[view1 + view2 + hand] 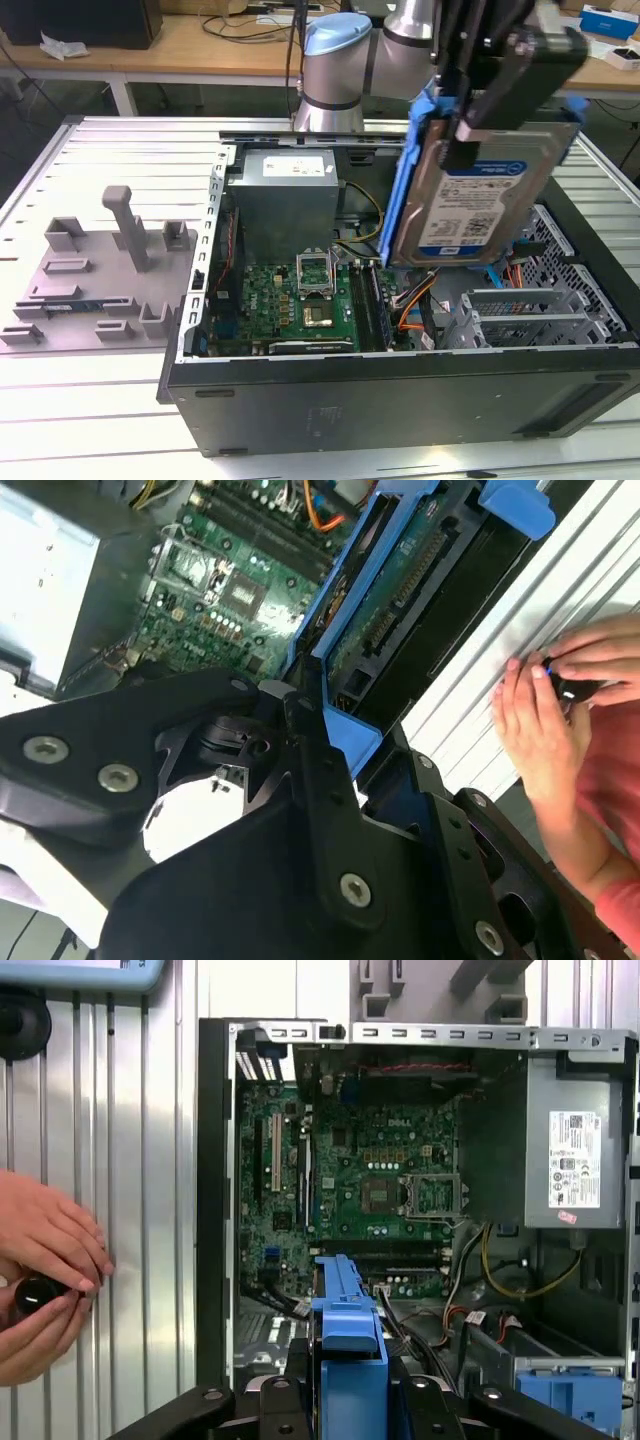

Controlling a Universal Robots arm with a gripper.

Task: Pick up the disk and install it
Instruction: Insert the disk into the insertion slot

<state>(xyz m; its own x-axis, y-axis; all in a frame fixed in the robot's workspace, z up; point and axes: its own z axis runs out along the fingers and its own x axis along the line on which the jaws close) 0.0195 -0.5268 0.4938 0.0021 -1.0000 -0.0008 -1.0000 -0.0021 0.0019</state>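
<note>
The disk [468,205], a silver drive with a white-and-blue label in a blue plastic frame, hangs tilted on edge above the right half of the open computer case [400,395]. My gripper [468,135] is shut on its upper edge. In both wrist views the black fingers [320,755] clamp the blue frame [395,575], which points down into the case. In the first wrist view the frame [345,1310] rises between the fingers [285,1400], over the lower part of the motherboard [380,1170].
Inside the case are the green motherboard [300,300], a grey power supply [285,200], orange cables [415,305] and a metal drive cage [520,315]. A grey fixture [110,265] lies at the exterior view's left. A person's hands [40,1260] hold a small black object beside the case.
</note>
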